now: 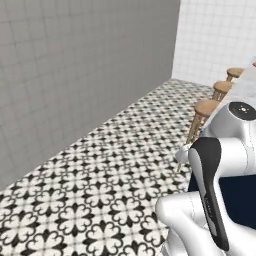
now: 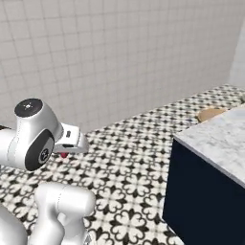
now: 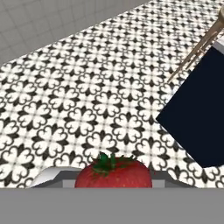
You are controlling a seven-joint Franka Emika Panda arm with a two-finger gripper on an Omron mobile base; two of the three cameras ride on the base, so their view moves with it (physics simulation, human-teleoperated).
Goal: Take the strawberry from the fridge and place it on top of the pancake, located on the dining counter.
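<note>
While the white arm (image 1: 220, 190) fills the lower right of the left base view, three wooden stools (image 1: 204, 116) line the patterned floor (image 1: 100, 170) beside the dining counter (image 1: 247, 87). From the right base view, the counter's marble top (image 2: 220, 139) sits over its navy base, and a speck of red shows at the gripper (image 2: 63, 154). Seen from the hand, the fingers (image 3: 52, 177) pinch the strawberry (image 3: 113, 174) above the floor.
</note>
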